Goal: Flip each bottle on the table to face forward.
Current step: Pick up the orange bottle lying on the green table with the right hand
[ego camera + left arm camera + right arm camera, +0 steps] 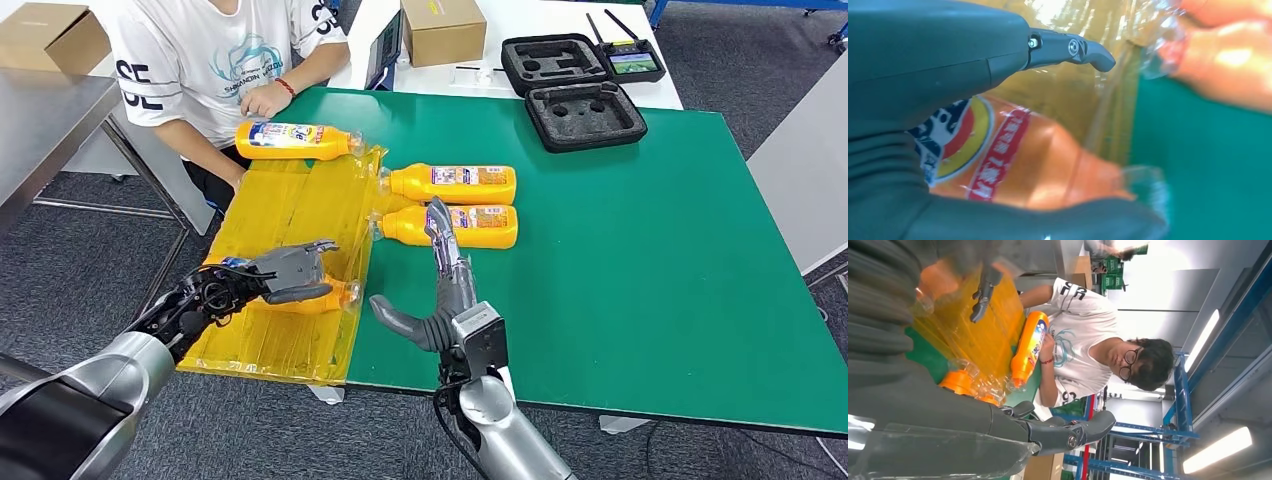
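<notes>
Four orange bottles lie on their sides. One bottle [292,139] lies at the far end of a yellow plastic sheet [270,210], also seen as the bottle [1029,345] in the right wrist view. Two more bottles [455,183] [462,227] lie side by side on the green table [620,250], caps toward the sheet. My left hand [288,272] is open over the fourth bottle [328,297] at the sheet's near end; its label [983,150] shows between thumb and fingers. My right hand [440,295] is open, fingers stretched toward the nearer middle bottle; contact is unclear.
A person in a white T-shirt [205,60] sits at the table's far left corner, one hand [265,100] resting near the far bottle. Black foam cases [585,115], a controller [632,60] and a cardboard box [442,28] stand at the back. A grey table [40,120] is on the left.
</notes>
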You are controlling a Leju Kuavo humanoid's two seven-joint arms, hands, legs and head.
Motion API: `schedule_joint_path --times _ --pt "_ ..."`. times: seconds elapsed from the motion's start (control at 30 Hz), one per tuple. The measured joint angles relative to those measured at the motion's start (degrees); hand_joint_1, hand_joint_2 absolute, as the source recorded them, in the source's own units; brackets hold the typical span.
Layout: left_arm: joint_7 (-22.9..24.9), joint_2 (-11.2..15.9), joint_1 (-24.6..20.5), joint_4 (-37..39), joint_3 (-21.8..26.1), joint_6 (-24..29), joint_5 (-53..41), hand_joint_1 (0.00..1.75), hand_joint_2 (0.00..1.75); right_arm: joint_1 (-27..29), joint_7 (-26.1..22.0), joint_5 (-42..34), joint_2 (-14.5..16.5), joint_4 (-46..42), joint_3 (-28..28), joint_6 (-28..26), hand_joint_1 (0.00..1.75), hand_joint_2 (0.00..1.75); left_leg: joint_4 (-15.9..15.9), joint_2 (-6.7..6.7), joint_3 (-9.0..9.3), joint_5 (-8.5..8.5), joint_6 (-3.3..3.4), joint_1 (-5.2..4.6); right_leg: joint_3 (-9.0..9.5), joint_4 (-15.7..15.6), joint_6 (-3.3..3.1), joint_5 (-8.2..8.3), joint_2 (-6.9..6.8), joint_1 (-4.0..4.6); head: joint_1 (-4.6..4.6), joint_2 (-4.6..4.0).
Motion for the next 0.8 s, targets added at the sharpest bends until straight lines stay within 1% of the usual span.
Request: schedule_joint_path --times 0.07,0.13,0.17,0.23,0.3,0.33,0.47,0.5,0.53,0.57,0.6,0.7,0.8 --pt "-0.5 0.0 0.6 -0.4 1.2 -0.5 3.1 0.0 0.0 0.0 0.0 0.4 0.0 0.2 0.1 -0.2 0.0 1.75 0.0 0.0 0.0 0.0 0.0 0.0 -0.01 0.0 0.0 0.0 0.0 0.0 0.01 0.01" --pt "-0.6 -0.1 1.1 -0.7 2.3 0.0 5.6 0.0 0.0 0.1 0.0 0.8 0.0 0.3 0.2 -0.3 0.0 1.75 0.0 0.01 0.0 0.0 0.0 0.0 -0.02 0.0 0.0 0.0 0.0 0.0 0.01 0.0" --pt "-0.8 -0.2 1.3 -0.8 2.8 1.2 6.6 0.0 0.0 0.1 0.0 0.9 0.0 0.4 0.2 -0.4 0.0 1.75 0.0 0.01 0.0 0.0 0.0 0.0 -0.02 0.0 0.0 0.0 0.0 0.0 0.01 0.0" --pt "-1.4 -0.5 2.0 -1.3 4.2 5.8 8.0 0.0 0.0 0.3 0.0 1.3 0.0 0.4 0.2 -0.4 0.0 1.75 0.0 0.0 -0.01 0.0 0.0 0.0 -0.04 0.0 0.0 0.0 0.0 0.0 0.0 0.0" --pt "-2.3 -1.1 2.6 -2.1 5.3 14.0 8.5 0.0 0.0 0.5 0.0 1.7 0.0 0.4 0.2 -0.4 0.0 1.75 0.0 0.0 -0.02 0.0 0.0 0.0 -0.06 0.0 0.0 0.0 0.0 0.0 0.01 0.01" --pt "-2.8 -1.5 2.9 -2.6 5.9 19.6 8.7 0.0 0.0 0.7 0.0 1.9 0.0 0.4 0.2 -0.4 0.0 1.75 0.0 0.01 -0.02 0.0 0.0 0.0 -0.06 0.0 0.0 0.0 0.0 0.0 0.01 0.01" --pt "-5.7 -3.9 4.5 -6.3 10.2 48.4 8.6 0.0 0.0 1.0 0.1 2.7 0.2 0.4 0.3 -0.1 0.0 1.75 0.0 0.0 -0.04 0.0 0.0 -0.01 -0.05 0.0 0.0 0.0 0.0 -0.01 0.02 0.01" --pt "-6.7 -4.4 5.0 -7.4 11.4 54.2 8.1 0.0 0.0 1.0 0.1 2.9 0.4 0.4 0.3 -0.1 0.0 1.75 0.0 0.0 -0.04 0.0 0.0 -0.01 -0.05 0.0 0.0 0.0 0.0 -0.01 0.01 0.01" --pt "-7.9 -4.8 5.5 -8.7 12.7 58.2 7.2 0.0 0.0 1.0 0.1 3.1 0.5 0.4 0.4 -0.2 0.0 1.75 0.0 0.01 -0.04 -0.01 0.0 -0.01 -0.05 0.0 0.0 0.0 0.0 -0.01 0.01 0.01" --pt "-9.1 -5.2 6.2 -10.0 14.1 60.8 6.0 0.0 0.0 0.9 0.1 3.4 0.6 0.4 0.5 -0.4 0.0 1.75 0.0 0.01 -0.04 -0.01 0.0 -0.01 -0.06 0.0 0.0 0.0 0.0 -0.01 0.01 0.01" --pt "-10.0 -5.5 6.9 -11.3 15.4 62.1 4.6 0.0 0.0 0.9 0.1 3.8 0.6 0.4 0.6 -0.6 0.0 1.75 0.0 0.01 -0.04 -0.01 0.0 -0.01 -0.06 0.0 0.0 0.0 0.0 0.0 0.01 0.0" --pt "-11.1 -6.6 9.4 -16.4 19.9 62.6 0.5 0.0 0.0 0.8 0.1 4.9 0.7 0.3 0.8 -1.1 0.0 1.75 0.0 0.03 -0.04 -0.01 0.0 0.0 -0.08 0.0 0.0 0.0 0.02 0.0 0.01 0.01" --pt "-11.2 -8.2 12.0 -23.3 25.2 62.6 -2.4 0.0 0.0 0.8 0.1 5.8 0.6 0.2 0.9 -1.4 0.0 1.75 0.0 0.04 -0.05 -0.01 0.0 0.0 -0.1 0.0 0.0 -0.01 0.03 0.0 0.02 0.01"
